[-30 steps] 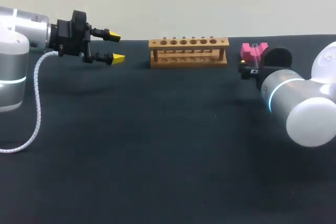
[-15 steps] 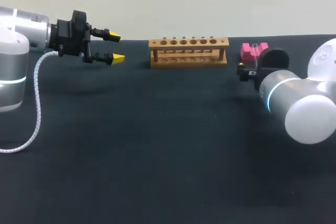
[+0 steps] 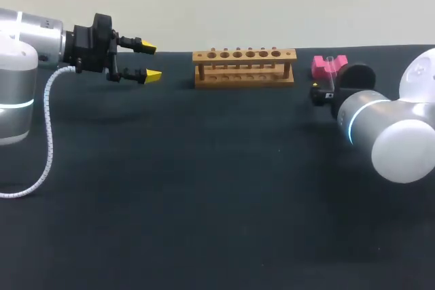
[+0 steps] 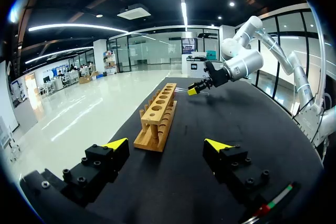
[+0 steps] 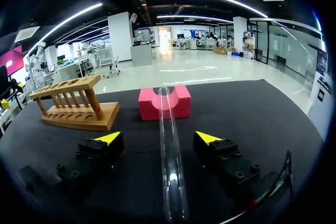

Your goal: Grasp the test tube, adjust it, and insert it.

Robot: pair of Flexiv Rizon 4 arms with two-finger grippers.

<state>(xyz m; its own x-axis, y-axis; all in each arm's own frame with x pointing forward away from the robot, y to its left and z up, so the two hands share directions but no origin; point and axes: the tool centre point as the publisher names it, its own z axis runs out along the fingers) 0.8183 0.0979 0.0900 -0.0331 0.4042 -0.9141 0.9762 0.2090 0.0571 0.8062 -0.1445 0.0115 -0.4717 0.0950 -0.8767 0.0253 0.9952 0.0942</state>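
A clear test tube (image 5: 170,161) lies with its far end in the groove of a pink holder (image 5: 149,104) at the table's back right (image 3: 326,66). My right gripper (image 5: 158,138) straddles the tube's near part. Its yellow-tipped fingers (image 5: 107,138) stand open on either side, with a gap between each finger and the glass. In the head view my right arm hides most of this gripper (image 3: 318,91). The wooden tube rack (image 3: 244,67) stands empty at the back middle. My left gripper (image 3: 150,62) hangs open and empty, left of the rack (image 4: 157,114).
The dark table (image 3: 204,188) stretches out in front of the rack and holder. My left arm's white cable (image 3: 49,127) hangs down over the left side. My right arm's elbow (image 3: 401,147) bulks over the right side.
My right arm shifted slightly by the pink holder, first a little left and then back. The left arm has not moved.
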